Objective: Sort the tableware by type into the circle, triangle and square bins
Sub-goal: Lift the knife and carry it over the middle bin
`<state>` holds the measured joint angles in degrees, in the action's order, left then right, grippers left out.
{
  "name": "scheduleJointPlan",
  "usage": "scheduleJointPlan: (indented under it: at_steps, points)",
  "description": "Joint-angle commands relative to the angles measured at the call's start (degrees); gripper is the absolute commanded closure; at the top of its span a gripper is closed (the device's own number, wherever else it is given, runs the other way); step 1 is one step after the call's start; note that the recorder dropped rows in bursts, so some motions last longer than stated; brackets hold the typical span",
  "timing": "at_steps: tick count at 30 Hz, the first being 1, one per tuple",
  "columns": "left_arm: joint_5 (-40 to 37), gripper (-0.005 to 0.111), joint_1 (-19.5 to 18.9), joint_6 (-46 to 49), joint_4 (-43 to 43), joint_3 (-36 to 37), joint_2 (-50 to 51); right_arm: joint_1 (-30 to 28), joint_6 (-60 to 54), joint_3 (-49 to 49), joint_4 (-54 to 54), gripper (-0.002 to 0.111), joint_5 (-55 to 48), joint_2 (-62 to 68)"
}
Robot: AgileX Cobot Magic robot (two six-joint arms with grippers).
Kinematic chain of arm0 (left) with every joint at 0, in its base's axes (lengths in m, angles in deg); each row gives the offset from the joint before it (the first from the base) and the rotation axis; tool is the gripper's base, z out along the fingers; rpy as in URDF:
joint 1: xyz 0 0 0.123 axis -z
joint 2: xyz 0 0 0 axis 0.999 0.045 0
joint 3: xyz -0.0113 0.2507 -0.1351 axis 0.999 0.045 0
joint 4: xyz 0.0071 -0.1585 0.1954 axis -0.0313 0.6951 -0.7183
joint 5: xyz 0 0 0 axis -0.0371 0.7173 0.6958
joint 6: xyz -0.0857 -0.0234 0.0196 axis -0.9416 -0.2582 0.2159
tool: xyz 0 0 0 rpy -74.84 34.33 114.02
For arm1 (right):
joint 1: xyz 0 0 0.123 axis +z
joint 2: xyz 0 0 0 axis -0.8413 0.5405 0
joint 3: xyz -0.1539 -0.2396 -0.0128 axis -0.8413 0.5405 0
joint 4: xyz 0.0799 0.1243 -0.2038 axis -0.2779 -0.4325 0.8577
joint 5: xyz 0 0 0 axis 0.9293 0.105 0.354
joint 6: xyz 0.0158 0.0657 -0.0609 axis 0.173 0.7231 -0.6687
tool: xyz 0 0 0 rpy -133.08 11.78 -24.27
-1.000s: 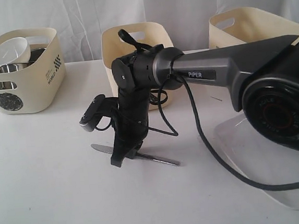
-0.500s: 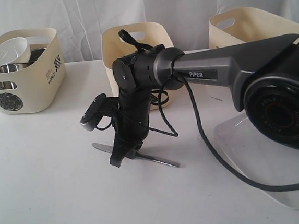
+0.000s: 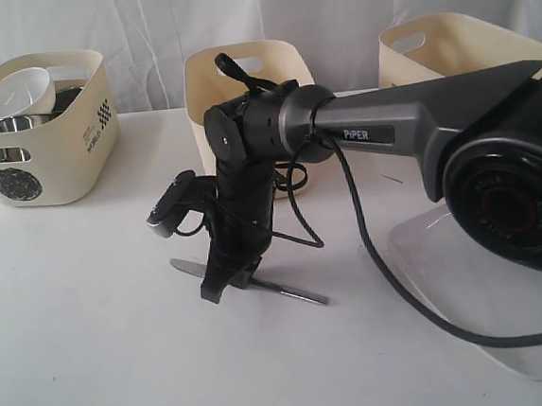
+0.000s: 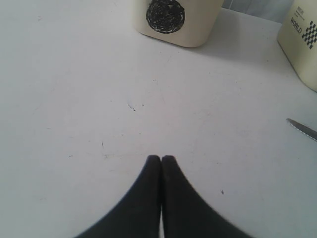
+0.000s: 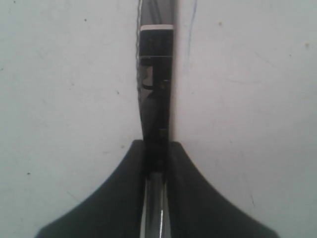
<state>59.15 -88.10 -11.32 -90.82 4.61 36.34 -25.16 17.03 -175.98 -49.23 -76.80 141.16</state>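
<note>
A steel knife (image 3: 293,294) lies on the white table in front of the middle bin. My right gripper (image 3: 223,283) reaches down across the middle and is shut on it. In the right wrist view the knife (image 5: 156,99) runs straight out between the closed fingers of the right gripper (image 5: 156,146). The circle bin (image 3: 42,137) at the far left holds a white bowl (image 3: 16,92) and steel mugs (image 3: 17,123). My left gripper (image 4: 161,158) is shut on nothing above bare table, facing the circle bin (image 4: 173,20), with the knife tip (image 4: 302,130) off to one side.
Two more cream bins stand at the back, one in the middle (image 3: 241,73) and one at the right (image 3: 457,49); their marks are hidden. A large white plate (image 3: 449,282) lies at the right, partly under the right arm's base. A black cable hangs from the arm.
The right gripper and the knife have shifted slightly to the right. Nothing else has moved.
</note>
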Motion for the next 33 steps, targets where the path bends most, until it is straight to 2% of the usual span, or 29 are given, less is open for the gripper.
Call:
scheduleJointPlan:
  at_steps: [1,13,22,33]
  points:
    - [0.3,0.107,0.2,0.0,0.3,0.2,-0.3,-0.2,0.5,-0.6,0.1,0.108,-0.1,-1.0]
    - [0.3,0.107,0.2,0.0,0.3,0.2,-0.3,-0.2,0.5,-2.7,-0.3,0.108,-0.9,-3.4]
    - [0.3,0.107,0.2,0.0,0.3,0.2,-0.3,-1.2,1.6,-7.4,-12.1,0.108,-4.8,-8.7]
    - [0.3,0.107,0.2,0.0,0.3,0.2,-0.3,-16.4,1.8,-10.6,-36.8,0.108,-7.2,-10.2]
